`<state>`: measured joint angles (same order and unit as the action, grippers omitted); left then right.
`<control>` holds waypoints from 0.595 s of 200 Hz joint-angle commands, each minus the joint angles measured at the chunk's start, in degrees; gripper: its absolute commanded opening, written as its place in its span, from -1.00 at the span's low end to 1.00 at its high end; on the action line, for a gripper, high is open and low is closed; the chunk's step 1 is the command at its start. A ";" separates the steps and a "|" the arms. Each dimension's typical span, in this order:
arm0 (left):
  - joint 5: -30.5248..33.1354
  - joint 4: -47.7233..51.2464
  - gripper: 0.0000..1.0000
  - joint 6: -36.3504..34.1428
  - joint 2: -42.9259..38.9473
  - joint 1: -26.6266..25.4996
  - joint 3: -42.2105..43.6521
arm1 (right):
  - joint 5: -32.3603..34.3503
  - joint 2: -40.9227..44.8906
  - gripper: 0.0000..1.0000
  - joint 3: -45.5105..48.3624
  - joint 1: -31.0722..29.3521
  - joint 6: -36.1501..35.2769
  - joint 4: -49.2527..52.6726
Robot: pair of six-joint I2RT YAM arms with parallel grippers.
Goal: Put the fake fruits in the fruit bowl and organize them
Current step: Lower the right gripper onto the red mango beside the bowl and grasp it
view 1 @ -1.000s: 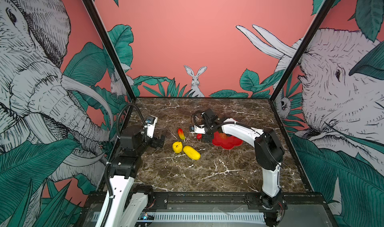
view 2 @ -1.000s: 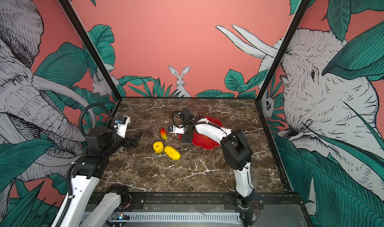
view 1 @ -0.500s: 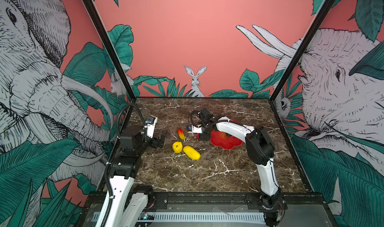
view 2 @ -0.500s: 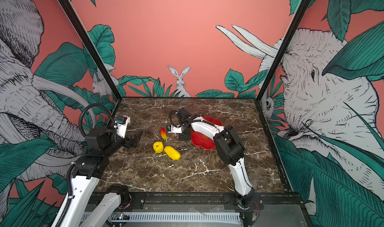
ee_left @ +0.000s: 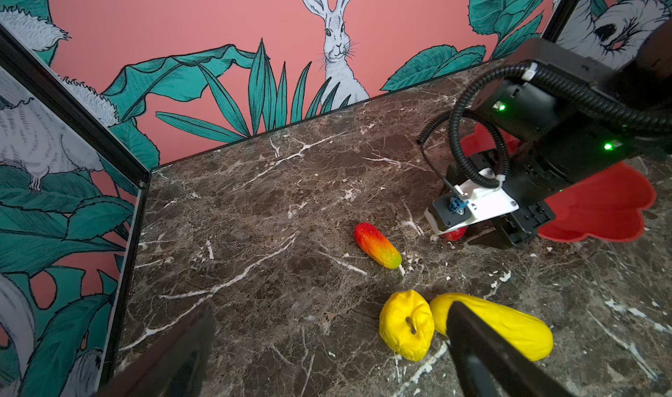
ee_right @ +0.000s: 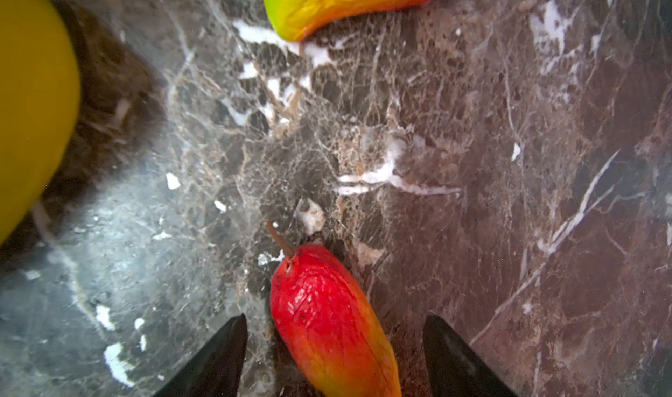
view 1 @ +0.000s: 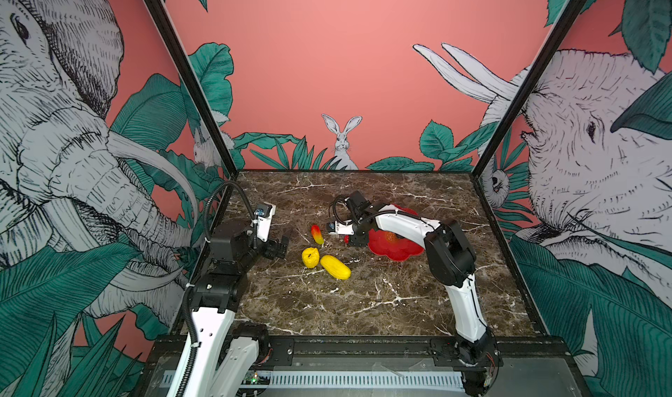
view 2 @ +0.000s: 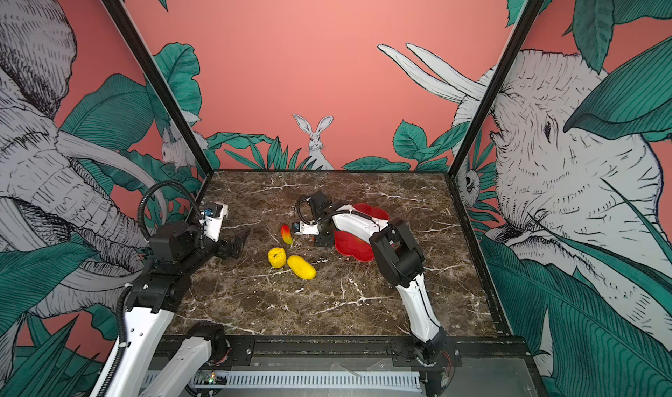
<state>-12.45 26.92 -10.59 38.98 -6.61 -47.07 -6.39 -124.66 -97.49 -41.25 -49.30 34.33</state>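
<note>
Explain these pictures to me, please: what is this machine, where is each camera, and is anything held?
It is a robot with two arms on a marble table; each arm ends in a two-fingered tool. Two pictures look down from a camera head above; the other two come from a camera on each wrist. On the table lie a round yellow fake apple, a long yellow fruit, a red-orange-yellow fruit and a red flower-shaped bowl. The right tool stands open around a second red-orange fruit, fingers either side, not touching. The left tool is open and empty. Nothing is held yet.
</note>
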 commanded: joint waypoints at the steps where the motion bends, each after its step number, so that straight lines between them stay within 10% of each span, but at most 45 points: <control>1: -0.39 0.04 0.99 -0.84 -0.44 0.02 0.66 | 0.25 -2.04 0.45 -1.71 -0.05 0.85 0.12; 119: -0.91 -0.30 0.99 -1.10 -1.16 0.00 0.79 | 1.08 -4.91 0.03 -6.00 -1.63 0.27 4.14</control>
<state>-12.69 26.89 -10.63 38.63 -6.61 -46.83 -4.93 -128.42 -101.56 -42.09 -48.40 35.97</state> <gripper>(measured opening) 0.996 0.531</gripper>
